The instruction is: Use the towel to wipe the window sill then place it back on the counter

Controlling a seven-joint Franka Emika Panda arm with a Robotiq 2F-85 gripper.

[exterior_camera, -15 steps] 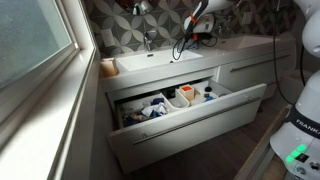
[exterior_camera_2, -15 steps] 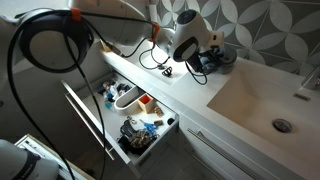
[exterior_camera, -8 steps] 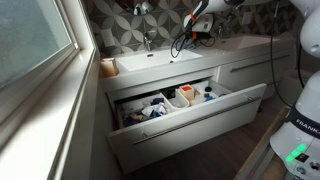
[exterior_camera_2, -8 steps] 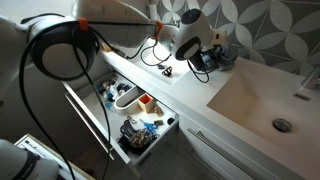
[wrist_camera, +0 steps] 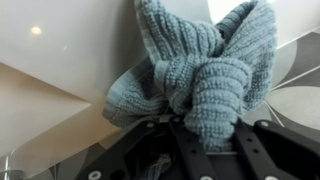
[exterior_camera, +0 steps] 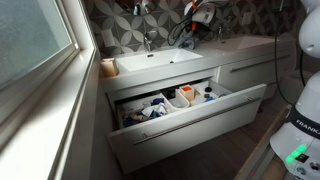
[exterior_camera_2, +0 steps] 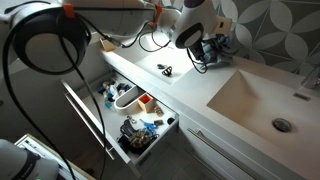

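The towel is a blue-grey knitted cloth, bunched up and pinched between my gripper fingers in the wrist view. In both exterior views the gripper hangs above the white counter beside the sink, shut on the towel, which dangles just off the surface. The window sill runs along the window at the left of an exterior view, far from the gripper.
A sink with a faucet is set into the counter. Below it an open drawer full of toiletries sticks out. A small dark object lies in the sink, and cables hang from my arm.
The gripper closed on the towel and rose, lifting the towel up off the counter.
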